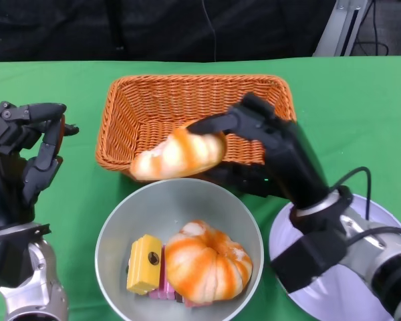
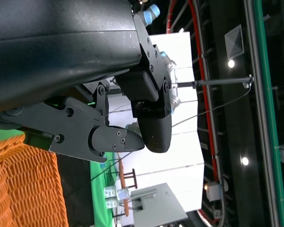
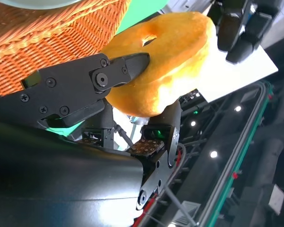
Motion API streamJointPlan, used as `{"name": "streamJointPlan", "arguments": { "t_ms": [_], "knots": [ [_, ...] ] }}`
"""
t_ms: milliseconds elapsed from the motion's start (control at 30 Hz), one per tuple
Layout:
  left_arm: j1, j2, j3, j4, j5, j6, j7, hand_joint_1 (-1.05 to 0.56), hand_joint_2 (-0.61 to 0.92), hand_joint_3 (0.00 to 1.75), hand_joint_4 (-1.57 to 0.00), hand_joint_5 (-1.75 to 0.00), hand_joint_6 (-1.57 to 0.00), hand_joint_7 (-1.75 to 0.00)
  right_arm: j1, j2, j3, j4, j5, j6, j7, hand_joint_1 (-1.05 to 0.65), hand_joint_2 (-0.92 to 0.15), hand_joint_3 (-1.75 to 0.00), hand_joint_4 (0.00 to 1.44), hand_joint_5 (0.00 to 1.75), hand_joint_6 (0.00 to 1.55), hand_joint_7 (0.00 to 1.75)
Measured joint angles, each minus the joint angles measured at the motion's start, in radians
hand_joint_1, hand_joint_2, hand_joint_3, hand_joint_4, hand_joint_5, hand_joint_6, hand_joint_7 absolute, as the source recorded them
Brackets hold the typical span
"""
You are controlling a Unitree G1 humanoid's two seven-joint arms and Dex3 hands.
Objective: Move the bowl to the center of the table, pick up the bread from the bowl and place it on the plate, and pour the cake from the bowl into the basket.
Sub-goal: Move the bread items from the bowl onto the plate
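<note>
My right hand [image 1: 271,144] holds an orange-and-white bread roll [image 1: 179,155] in the air, over the near edge of the wicker basket [image 1: 187,100] and just beyond the bowl. The right wrist view shows the same roll [image 3: 168,61] pinched between the fingers [image 3: 118,71]. The grey bowl [image 1: 120,227] sits at the front centre of the green table. Inside it lie a larger round orange-and-white bread [image 1: 207,261], a yellow cake block [image 1: 145,264] and pink pieces under them. The white plate [image 1: 374,207] lies at the front right, under my right forearm. My left hand [image 1: 23,157] hangs at the left, fingers curled, holding nothing.
The orange basket stands just behind the bowl, empty as far as I can see. Green cloth covers the table, and a dark background lies beyond its far edge. A black cable [image 1: 361,175] runs by my right wrist above the plate.
</note>
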Motion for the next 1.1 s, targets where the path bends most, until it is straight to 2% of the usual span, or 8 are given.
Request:
{"name": "streamJointPlan", "arguments": {
  "t_ms": [200,467,800,1100],
  "knots": [
    [-0.001,0.008,-0.001,0.003,-0.006,0.001,-0.007,-0.16,0.92,0.29,-0.80,-1.20,-0.94,-0.78,0.100,-0.041,-0.087,-0.163,0.120,0.001,0.152,-0.20,-0.92,-0.14,0.66,1.47,0.66,1.21],
    [0.000,0.010,-0.006,-0.012,-0.032,0.025,-0.039,-0.14,0.92,0.28,-0.81,-1.21,-0.94,-0.76,0.227,-0.066,-0.194,-0.349,0.280,0.087,0.343,-0.20,-0.92,-0.14,0.65,1.47,0.63,1.30],
    [0.001,0.010,-0.004,-0.048,0.014,0.053,0.003,-0.15,0.92,0.28,-0.78,-1.25,-0.93,-0.80,0.379,-0.115,-0.315,-0.437,0.412,0.070,0.479,-0.19,-0.92,-0.16,0.67,1.50,0.62,1.30],
    [0.001,0.013,-0.005,-0.071,0.027,0.079,0.030,-0.15,0.92,0.28,-0.78,-1.31,-0.89,-0.88,0.505,-0.130,-0.364,-0.502,0.597,0.045,0.632,-0.10,-0.92,-0.21,0.61,1.60,0.59,1.33]
  ]
}}
